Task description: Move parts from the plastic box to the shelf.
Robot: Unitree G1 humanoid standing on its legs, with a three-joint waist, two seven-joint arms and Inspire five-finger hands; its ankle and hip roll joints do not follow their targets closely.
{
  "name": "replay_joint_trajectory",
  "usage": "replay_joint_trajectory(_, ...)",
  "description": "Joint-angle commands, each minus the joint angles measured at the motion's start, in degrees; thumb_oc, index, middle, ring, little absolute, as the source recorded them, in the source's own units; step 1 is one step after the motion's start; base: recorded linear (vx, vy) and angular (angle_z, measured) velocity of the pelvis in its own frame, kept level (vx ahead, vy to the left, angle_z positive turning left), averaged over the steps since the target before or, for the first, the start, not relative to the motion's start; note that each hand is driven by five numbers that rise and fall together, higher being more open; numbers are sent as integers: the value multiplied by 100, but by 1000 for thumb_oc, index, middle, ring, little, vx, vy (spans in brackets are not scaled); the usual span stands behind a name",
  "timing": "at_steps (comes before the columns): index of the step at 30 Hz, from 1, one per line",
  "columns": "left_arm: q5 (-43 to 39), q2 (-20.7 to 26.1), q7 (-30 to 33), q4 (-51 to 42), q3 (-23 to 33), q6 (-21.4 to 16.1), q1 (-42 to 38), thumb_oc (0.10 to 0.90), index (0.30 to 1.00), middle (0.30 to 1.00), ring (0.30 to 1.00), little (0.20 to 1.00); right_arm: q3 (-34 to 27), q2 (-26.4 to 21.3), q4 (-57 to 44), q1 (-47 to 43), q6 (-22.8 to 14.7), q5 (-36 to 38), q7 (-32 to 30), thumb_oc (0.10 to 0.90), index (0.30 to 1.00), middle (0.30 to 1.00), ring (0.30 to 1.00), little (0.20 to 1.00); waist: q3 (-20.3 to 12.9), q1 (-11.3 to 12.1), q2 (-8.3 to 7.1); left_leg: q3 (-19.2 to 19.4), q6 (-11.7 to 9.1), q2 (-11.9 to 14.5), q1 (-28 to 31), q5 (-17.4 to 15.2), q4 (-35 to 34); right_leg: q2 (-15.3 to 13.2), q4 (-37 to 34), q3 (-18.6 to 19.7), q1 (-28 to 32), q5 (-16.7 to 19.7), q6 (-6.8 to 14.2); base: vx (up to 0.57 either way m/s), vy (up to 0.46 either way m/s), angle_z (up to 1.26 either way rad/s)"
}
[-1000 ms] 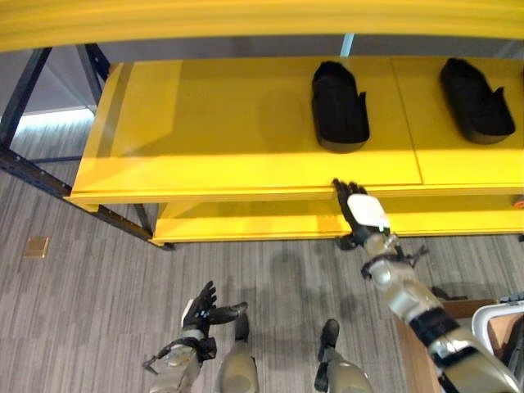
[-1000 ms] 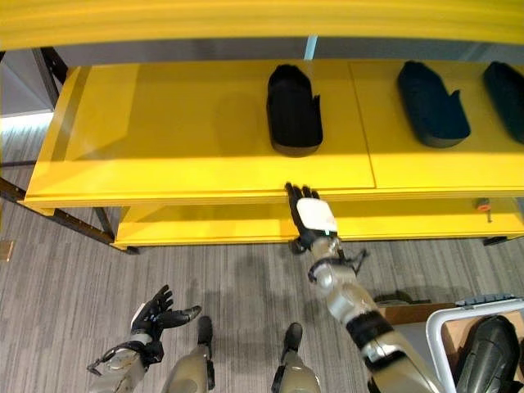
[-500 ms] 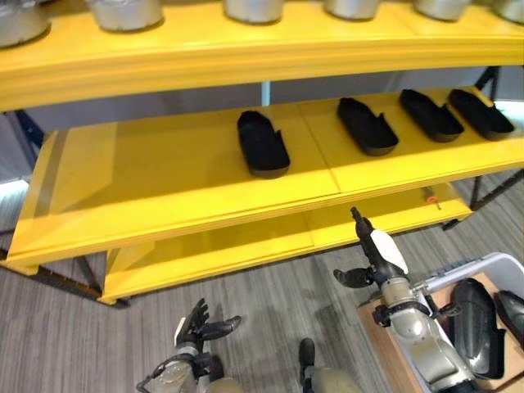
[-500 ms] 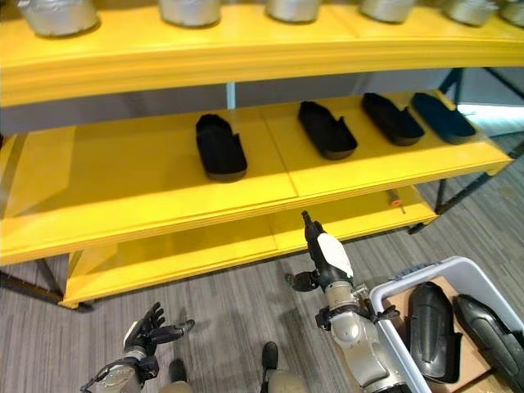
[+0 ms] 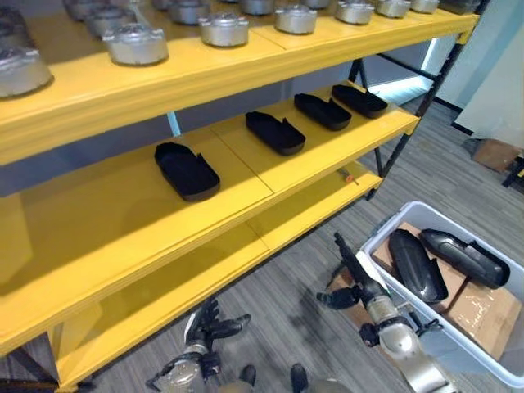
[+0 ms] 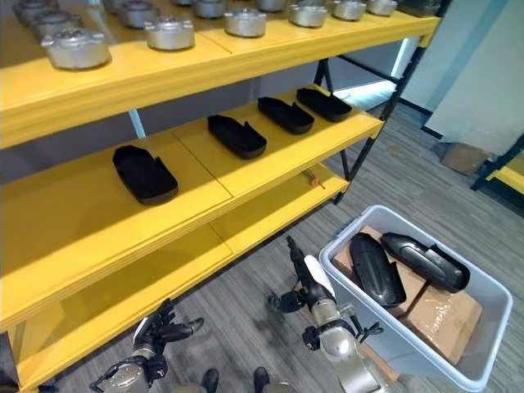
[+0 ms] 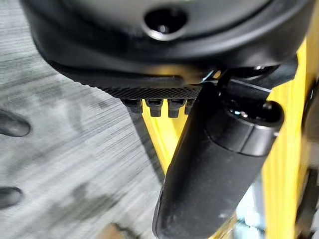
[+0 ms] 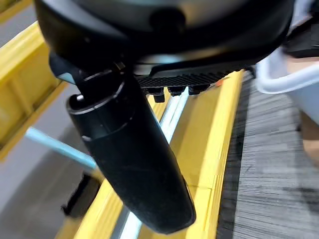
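In the left eye view two parts (image 5: 413, 264) lie lengthwise in the box (image 5: 491, 360), just right of the empty, spread right hand (image 5: 354, 274); in the right eye view the spread left hand (image 6: 160, 332) hangs well apart by the shelf (image 6: 270, 160).

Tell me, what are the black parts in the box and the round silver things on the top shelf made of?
The black parts look like moulded plastic: smooth shells with a dull sheen, lying in a pale plastic box. The round silver things look like cast metal, grey and matte with soft highlights, though painted plastic cannot be ruled out.
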Motion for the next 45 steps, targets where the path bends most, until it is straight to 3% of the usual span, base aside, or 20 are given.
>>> replay_joint_trajectory(1, 216, 144, -124, -377, 14, -434, -22, 900, 1000, 1000, 1000, 1000, -142, -30, -492, -594, -497, 100, -104, 900, 1000, 1000, 1000, 1000, -360, 194, 20, 55, -101, 181, 78, -22, -53, 222, -225, 213, 27, 166, 15, -28, 149, -65)
replay_joint_trajectory(6, 212, 143, -133, -288, -75, -424, -46, 900, 1000, 1000, 1000, 1000, -75, -2, -527, -652, -477, -61, -77, 900, 1000, 1000, 1000, 1000, -308, -14, 153, 686, 116, 103, 295, -243, -144, 263, 150, 796, -310, 197, 187, -30, 147, -75)
replay_joint_trajectory(10, 159, 143, -92, -277, -91, -438, -105, 900, 1000, 1000, 1000, 1000, -22, 9, -511, -838, -464, -230, -108, 900, 1000, 1000, 1000, 1000, -147, -40, 193, 1069, 225, 81, 300, -356, -82, 278, 613, 783, -697, 151, 331, -89, 81, -63)
replay_joint_trajectory(11, 117, 157, -18, -271, -73, -456, -164, 900, 1000, 1000, 1000, 1000, 29, 90, -446, -1013, -473, -320, -184, 900, 1000, 1000, 1000, 1000, -7, 151, 247, 1494, 226, 142, 345, -494, 3, -211, 920, -432, -979, 121, 416, -144, 52, -83)
replay_joint_trajectory(12, 116, 160, -18, -271, -70, -456, -171, 900, 1000, 1000, 1000, 1000, 28, 94, -442, -1022, -474, -321, -185, 900, 1000, 1000, 1000, 1000, -13, 143, 235, 1488, 224, 134, 319, -473, 5, -220, 912, -437, -997, 141, 416, -164, -53, -155)
replay_joint_trajectory(13, 56, 181, 57, -374, 14, -477, -131, 900, 1000, 1000, 1000, 1000, 182, 248, -276, -1247, -462, -304, -216, 900, 1000, 1000, 1000, 1000, 47, 372, 338, 1925, 127, 317, 419, -531, -38, -1154, 945, -2112, -1005, 255, 393, -72, -111, -183)
replay_joint_trajectory(14, 76, 189, 62, -359, 63, -473, -97, 900, 1000, 1000, 1000, 1000, 232, 274, -195, -1320, -449, -309, -197, 900, 1000, 1000, 1000, 1000, 27, 321, 307, 2029, 96, 354, 469, -522, -115, -1327, 804, -2281, -1073, 475, 408, -37, -145, -162)
replay_joint_trajectory(16, 9, 191, 105, -306, 146, -491, -106, 900, 1000, 1000, 1000, 1000, 357, 351, -126, -1518, -392, -308, -200, 900, 1000, 1000, 1000, 1000, 63, 255, 254, 2138, 54, 429, 543, -506, -183, -1501, 622, -2048, -1400, 859, 582, 73, -119, -84)
replay_joint_trajectory(18, 5, 207, 141, -334, 205, -487, -145, 900, 1000, 1000, 1000, 1000, 380, 336, -175, -1533, -336, -359, -183, 900, 1000, 1000, 1000, 1000, 79, 196, 156, 2119, 53, 386, 648, -542, -297, -1407, 295, -1531, -1534, 1118, 692, 154, -148, -110)
replay_joint_trajectory(21, 87, 187, 194, -337, 224, -454, -220, 900, 1000, 1000, 1000, 1000, 346, 297, -191, -1387, -299, -377, -140, 900, 1000, 1000, 1000, 1000, -117, 154, -19, 2129, -93, 420, 802, -563, -498, -1247, -89, -1592, -1295, 1123, 728, 229, -221, 13)
replay_joint_trajectory(25, -89, 142, 212, -290, 182, -465, -337, 900, 1000, 1000, 1000, 1000, 297, 166, -188, -1396, -324, -276, -173, 900, 1000, 1000, 1000, 1000, -169, 21, 38, 2058, -240, 795, 759, -618, -248, -970, 208, -1626, -1326, 846, 559, 179, -238, -7)
replay_joint_trajectory(28, -75, 139, 182, -296, 101, -436, -478, 900, 1000, 1000, 1000, 1000, 233, -30, -137, -1371, -353, -169, -245, 900, 1000, 1000, 1000, 1000, -155, -89, 98, 2038, -409, 1256, 607, -314, 594, -661, 373, -1679, -1181, 486, 272, 211, -318, 3)
replay_joint_trajectory(29, -88, 124, 166, -323, 59, -423, -521, 900, 1000, 1000, 1000, 1000, 154, -156, -89, -1292, -360, -145, -271, 900, 1000, 1000, 1000, 1000, -86, -96, 112, 1922, -513, 1463, 248, 58, 1549, -499, 379, -1798, -982, 307, 35, 211, -390, 10)
replay_joint_trajectory(32, -102, 110, 147, -417, 59, -381, -473, 900, 1000, 1000, 1000, 1000, 3, -256, -67, -1101, -342, -82, -284, 900, 1000, 1000, 1000, 1000, -5, -48, -1, 1828, -520, 1496, -207, 602, 2773, -343, 309, -1892, -630, 81, -272, 182, -327, 22)
replay_joint_trajectory(36, -76, 96, 86, -427, 95, -353, -382, 900, 1000, 1000, 1000, 1000, -149, -325, -114, -911, -321, -136, -267, 900, 1000, 1000, 1000, 1000, 73, 16, -102, 1718, -551, 1433, -640, 839, 3890, -196, 166, -1912, -304, -43, -469, 161, -189, 7)
replay_joint_trajectory(38, -75, 85, 63, -513, 94, -335, -274, 900, 1000, 1000, 1000, 1000, -311, -323, -191, -725, -322, -205, -293, 900, 1000, 1000, 1000, 1000, 108, 159, -121, 1672, -437, 1108, -1202, 610, 3044, -229, -52, -1807, -10, -81, -350, 238, 14, 12)
replay_joint_trajectory(39, -75, 87, 64, -515, 90, -334, -269, 900, 1000, 1000, 1000, 1000, -314, -322, -195, -717, -322, -206, -292, 900, 1000, 1000, 1000, 1000, 104, 163, -130, 1682, -432, 1096, -1185, 609, 3025, -241, -63, -1804, 1, -81, -343, 169, 103, 29)
replay_joint_trajectory(41, -42, 93, 83, -483, 71, -356, -269, 900, 1000, 1000, 1000, 1000, -366, -291, -170, -668, -360, -206, -337, 900, 1000, 1000, 1000, 1000, 143, 218, -130, 1610, -460, 1254, -1438, 756, 2159, -246, -131, -1708, 81, -94, -256, 190, 134, -20)
replay_joint_trajectory(42, -14, 85, 132, -426, 30, -375, -344, 900, 1000, 1000, 1000, 1000, -384, -220, -78, -631, -375, -188, -426, 900, 1000, 1000, 1000, 1000, 149, 298, -98, 1480, -578, 1380, -1596, 1055, 1047, -240, -261, -1653, 226, -150, -162, 214, 140, -41)
replay_joint_trajectory(45, -11, 95, 150, -403, 26, -392, -396, 900, 1000, 1000, 1000, 1000, -409, -181, -37, -618, -369, -214, -486, 900, 1000, 1000, 1000, 1000, 169, 373, -53, 1230, -754, 1367, -1517, 1418, 259, -226, -414, -1580, 425, -182, -88, 198, 117, -31)
